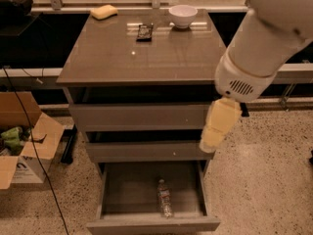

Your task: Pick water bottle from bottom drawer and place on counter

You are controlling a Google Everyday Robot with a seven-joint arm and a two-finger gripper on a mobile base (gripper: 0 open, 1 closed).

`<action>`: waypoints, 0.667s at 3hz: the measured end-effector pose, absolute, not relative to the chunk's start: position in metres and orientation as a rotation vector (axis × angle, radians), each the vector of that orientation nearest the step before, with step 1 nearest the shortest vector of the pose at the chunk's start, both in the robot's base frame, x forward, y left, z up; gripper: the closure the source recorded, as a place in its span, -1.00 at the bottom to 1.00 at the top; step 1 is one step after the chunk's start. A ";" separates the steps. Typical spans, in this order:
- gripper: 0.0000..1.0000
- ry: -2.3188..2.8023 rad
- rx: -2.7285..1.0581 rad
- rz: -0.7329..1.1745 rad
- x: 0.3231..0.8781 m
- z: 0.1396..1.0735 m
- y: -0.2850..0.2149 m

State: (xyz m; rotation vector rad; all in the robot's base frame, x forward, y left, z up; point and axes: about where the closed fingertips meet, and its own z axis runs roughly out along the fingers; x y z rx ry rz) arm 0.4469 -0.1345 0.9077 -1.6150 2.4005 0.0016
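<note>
The water bottle (165, 198) lies on its side in the open bottom drawer (151, 224), right of the middle, cap toward the back. The counter (146, 58) is the glossy top of the cabinet above. My gripper (214, 133), pale yellow on a large white arm, hangs pointing down in front of the cabinet's right side, a little higher than the counter. It is above and to the right of the bottle and holds nothing that I can see.
On the counter's far edge are a yellow sponge (104, 11), a small dark packet (145, 32) and a white bowl (183, 15). An open cardboard box (22, 141) stands on the floor at the left, with a black cable (34, 155) trailing past it.
</note>
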 end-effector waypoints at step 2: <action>-1.00 2.542 -1.445 0.110 0.462 0.804 -0.115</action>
